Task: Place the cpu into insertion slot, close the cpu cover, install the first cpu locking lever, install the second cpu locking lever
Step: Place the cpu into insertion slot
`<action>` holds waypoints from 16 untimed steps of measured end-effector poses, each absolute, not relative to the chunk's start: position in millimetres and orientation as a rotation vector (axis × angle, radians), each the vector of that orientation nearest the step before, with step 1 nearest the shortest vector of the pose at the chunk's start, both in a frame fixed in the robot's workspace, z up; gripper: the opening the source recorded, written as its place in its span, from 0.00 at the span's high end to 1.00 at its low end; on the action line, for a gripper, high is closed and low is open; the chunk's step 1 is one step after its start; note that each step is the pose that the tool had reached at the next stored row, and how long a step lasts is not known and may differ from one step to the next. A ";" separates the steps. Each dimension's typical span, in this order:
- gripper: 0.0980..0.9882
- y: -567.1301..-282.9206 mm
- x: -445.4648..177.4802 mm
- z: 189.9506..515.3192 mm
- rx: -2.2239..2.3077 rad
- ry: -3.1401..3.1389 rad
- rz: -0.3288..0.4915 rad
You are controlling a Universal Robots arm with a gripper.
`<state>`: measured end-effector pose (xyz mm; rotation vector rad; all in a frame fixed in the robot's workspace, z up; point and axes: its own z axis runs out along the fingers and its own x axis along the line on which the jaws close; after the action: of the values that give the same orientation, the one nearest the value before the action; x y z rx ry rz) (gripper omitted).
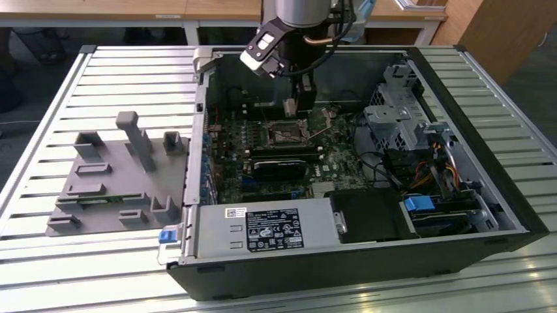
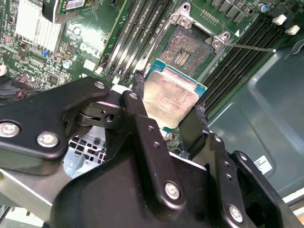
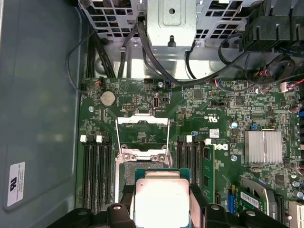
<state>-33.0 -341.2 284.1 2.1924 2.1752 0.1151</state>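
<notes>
In both wrist views my gripper (image 2: pixel 168 102) (image 3: pixel 161 194) is shut on the cpu (image 2: pixel 171 97) (image 3: pixel 161 202), a pale silver square chip clamped by its edges between two black fingers (image 2: pixel 137 92). The insertion slot (image 2: pixel 192 47) lies uncovered on the green board just beyond the chip, its dark pin field showing. The cpu cover (image 3: pixel 142 121), a silvery frame, stands flipped open past the slot. A thin locking lever (image 2: pixel 251 47) sticks out beside the socket. In the exterior view the gripper (image 1: pixel 301 107) hangs a little above the insertion slot (image 1: pixel 287 134).
The open black computer case (image 1: pixel 470 163) walls in the board. Long black memory slots (image 2: pixel 237 61) flank the socket. A black card (image 1: pixel 278 166), the power supply (image 1: pixel 261 228), a drive cage (image 1: pixel 400 124) and cables (image 3: pixel 156 71) crowd around. A grey fixture (image 1: pixel 113 176) sits at the exterior view's left.
</notes>
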 end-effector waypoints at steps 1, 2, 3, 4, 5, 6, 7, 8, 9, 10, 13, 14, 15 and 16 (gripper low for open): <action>0.50 -341.0 -33.1 283.4 2.193 2.175 0.115; 0.50 -340.9 -33.2 282.6 2.194 2.174 0.115; 0.50 -340.7 -33.2 281.6 2.194 2.173 0.115; 0.50 -340.5 -33.3 280.5 2.195 2.173 0.115; 0.50 -340.3 -33.4 279.4 2.196 2.172 0.115; 0.50 -339.9 -33.4 278.3 2.196 2.171 0.114; 0.50 -339.6 -33.4 277.2 2.197 2.170 0.114; 0.50 -339.2 -33.5 276.3 2.198 2.170 0.114; 0.50 -338.6 -33.5 275.3 2.199 2.169 0.114; 0.50 -337.8 -33.5 274.1 2.200 2.168 0.114; 0.50 -335.3 -33.5 270.1 2.202 2.167 0.114; 0.50 -334.6 -33.5 268.7 2.202 2.166 0.114; 0.50 -333.8 -33.5 267.5 2.202 2.166 0.113; 0.50 -333.0 -33.5 266.2 2.202 2.166 0.113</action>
<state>-33.5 -333.0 266.2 2.2021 2.1664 0.1131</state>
